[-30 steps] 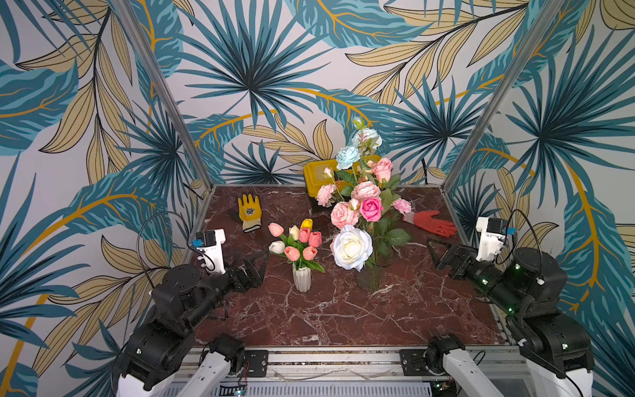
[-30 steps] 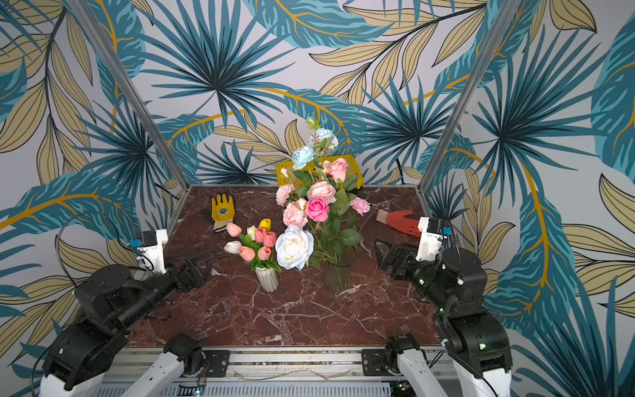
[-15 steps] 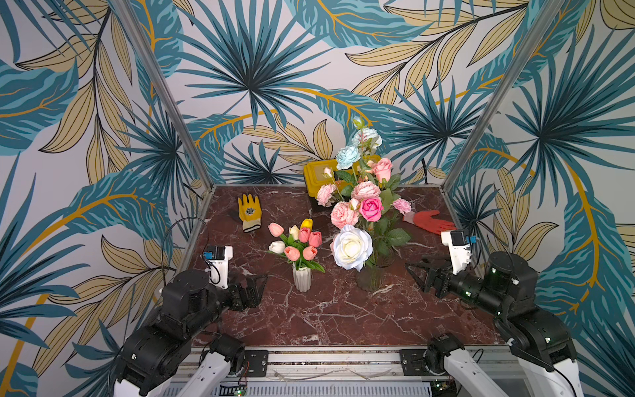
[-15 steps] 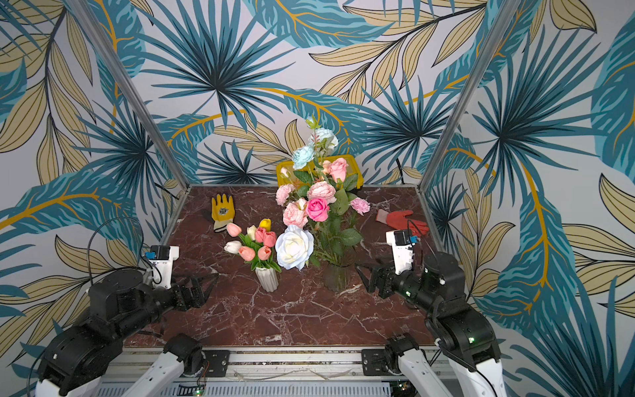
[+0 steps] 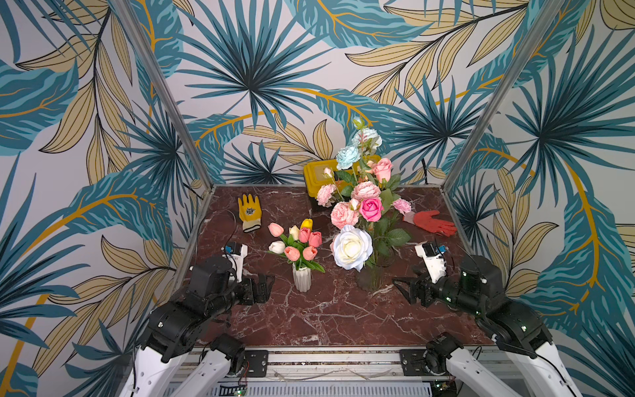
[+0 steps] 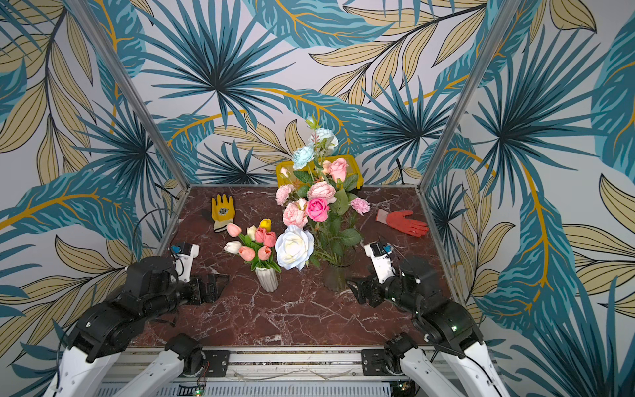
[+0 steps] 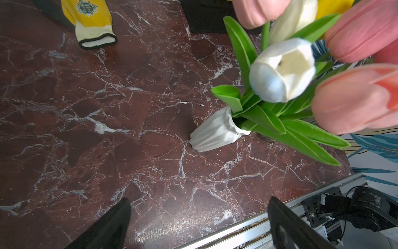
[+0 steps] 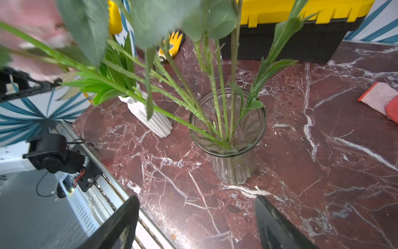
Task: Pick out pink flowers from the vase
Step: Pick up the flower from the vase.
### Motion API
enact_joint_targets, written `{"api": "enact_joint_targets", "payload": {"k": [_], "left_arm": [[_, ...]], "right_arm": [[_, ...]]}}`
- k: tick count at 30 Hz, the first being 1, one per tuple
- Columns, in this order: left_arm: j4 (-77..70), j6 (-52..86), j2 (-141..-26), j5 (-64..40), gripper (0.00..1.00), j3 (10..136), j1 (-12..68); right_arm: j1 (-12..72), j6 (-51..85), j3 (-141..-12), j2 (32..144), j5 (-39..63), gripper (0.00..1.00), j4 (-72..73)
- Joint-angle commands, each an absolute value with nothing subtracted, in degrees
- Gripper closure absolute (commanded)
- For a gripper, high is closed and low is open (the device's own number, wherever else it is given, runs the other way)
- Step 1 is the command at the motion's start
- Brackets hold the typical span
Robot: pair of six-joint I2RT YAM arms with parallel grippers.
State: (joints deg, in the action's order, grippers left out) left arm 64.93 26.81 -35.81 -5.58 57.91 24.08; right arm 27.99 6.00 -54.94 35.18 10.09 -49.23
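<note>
- Progress: no stem is seen lying on the dark red marble worktop. No extraction is judged to have been completed.
- The pink flowers, artificial roses, peonies and carnations on long green stems, are all found seated in the clear ribbed glass vase. They are mixed with a large white rose and pale blue blooms, which are to be left.
- Coral-pink tulips are likewise found seated in the small white fluted ceramic vase.
- The right gripper is observed released, with the jaws spread wide and nothing between them. The glass vase stands directly ahead of it, near but apart. The stems rise ahead of and above it, and the pink blooms sit well above it.
- The left gripper is observed fully released and empty. The white vase stands ahead of it, apart, with bare worktop between. The tulip heads lie ahead of it and higher.
- Remaining: every pink stem is yet to be grasped and drawn out, so the whole task is judged outstanding.
</note>
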Motion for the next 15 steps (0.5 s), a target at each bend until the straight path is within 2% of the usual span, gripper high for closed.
{"api": "enact_joint_targets", "payload": {"k": [1, 6, 13, 14, 15], "left_arm": [[62.34, 27.51, -37.97, -6.65, 0.0, 57.55, 24.75], [59.76, 27.07, -39.9, -3.06, 0.01, 58.24, 24.86], [55.88, 26.25, -39.25, -2.86, 0.01, 55.15, 24.85], [55.13, 26.06, -39.05, -3.4, 0.01, 54.34, 24.82], [54.43, 25.87, -38.73, -3.92, 0.01, 53.71, 24.85]], "right_arm": [[35.43, 3.95, -55.1, 39.94, -2.97, 0.16, -47.16], [52.77, 4.65, -53.77, 41.97, -18.48, 0.15, -43.1], [58.33, 7.25, -42.39, 34.91, -21.33, 0.13, -31.66], [58.3, 6.48, -42.22, 34.66, -19.89, 0.11, -30.64], [58.44, 5.62, -41.81, 34.23, -18.1, 0.04, -29.0]]}}
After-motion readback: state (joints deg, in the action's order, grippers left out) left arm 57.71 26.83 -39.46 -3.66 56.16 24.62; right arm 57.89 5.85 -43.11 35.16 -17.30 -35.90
